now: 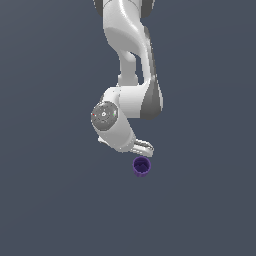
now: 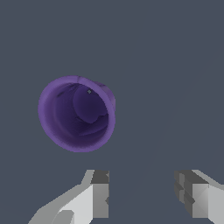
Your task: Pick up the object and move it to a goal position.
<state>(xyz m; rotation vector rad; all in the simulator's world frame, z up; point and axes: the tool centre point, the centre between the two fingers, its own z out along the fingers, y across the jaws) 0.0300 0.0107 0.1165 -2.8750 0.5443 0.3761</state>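
The object is a small dark purple cup [image 1: 141,166] with a hollow top, standing on the flat grey ground just below the arm's hand in the exterior view. In the wrist view the cup [image 2: 78,113] shows from above, its hollow open toward the camera. My gripper [image 2: 142,194] is open and empty, with its two fingers apart. The cup lies outside the gap between the fingers, off to one side and ahead of them. In the exterior view the gripper [image 1: 143,148] hovers just above the cup, its fingertips showing below the hand.
The white arm [image 1: 127,60] reaches down from the top of the exterior view. The plain grey ground [image 1: 50,200] stretches all around. No other objects show.
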